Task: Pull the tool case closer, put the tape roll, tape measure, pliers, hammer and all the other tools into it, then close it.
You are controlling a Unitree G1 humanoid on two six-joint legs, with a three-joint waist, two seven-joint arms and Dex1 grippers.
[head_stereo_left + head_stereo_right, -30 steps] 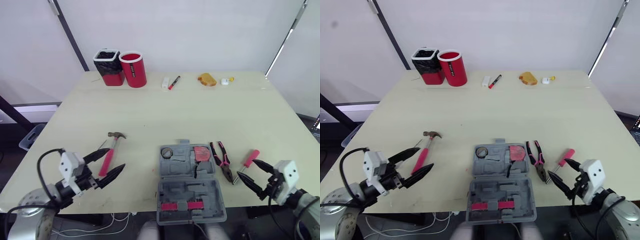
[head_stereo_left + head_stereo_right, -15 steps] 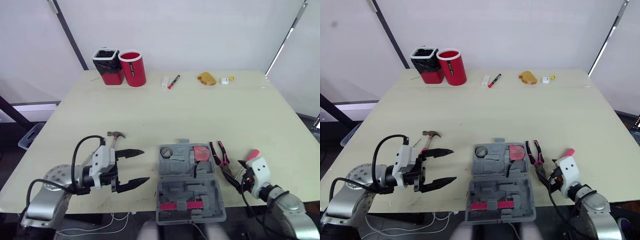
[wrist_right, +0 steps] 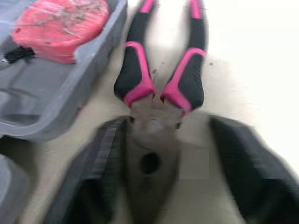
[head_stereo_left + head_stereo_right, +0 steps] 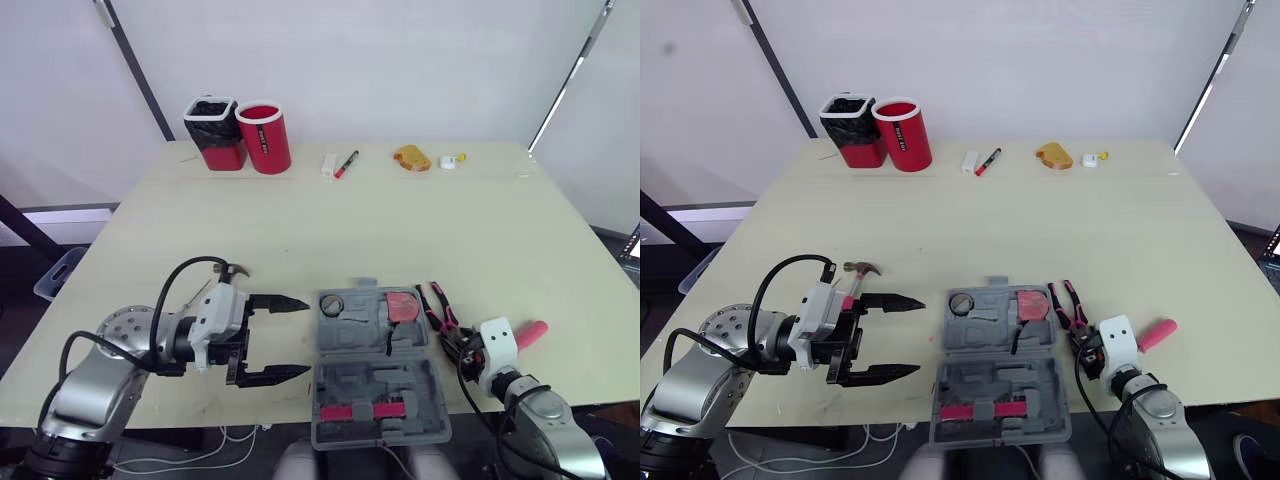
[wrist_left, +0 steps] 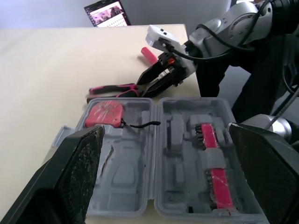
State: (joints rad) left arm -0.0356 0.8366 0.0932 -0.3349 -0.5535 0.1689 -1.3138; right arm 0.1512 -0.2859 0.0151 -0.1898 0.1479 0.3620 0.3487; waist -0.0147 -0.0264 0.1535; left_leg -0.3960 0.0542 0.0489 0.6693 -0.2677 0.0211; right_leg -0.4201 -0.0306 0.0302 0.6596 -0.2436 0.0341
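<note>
Tally for one table (image 4: 400, 230): mostly singles, with two pairs.
In the one open tool case (image 4: 378, 365): one tape roll (image 4: 333, 304), one red tape measure (image 4: 404, 306), one pink strip (image 4: 357, 411) clipped in the near half. Beside the case: one pliers (image 4: 440, 312), one hammer (image 4: 862, 269), one pink-handled tool (image 4: 530, 333). Along the far edge: two red containers, one black-lined container (image 4: 210, 133) and one plain red container (image 4: 265, 137); one marker (image 4: 346, 164); one small white block (image 4: 329, 165); one orange-yellow lump (image 4: 412, 158); one small white-and-yellow piece (image 4: 449, 161). Two grippers: left gripper (image 4: 305, 338), right gripper (image 3: 166, 123). One laptop (image 5: 104, 8) past the table edge.
</note>
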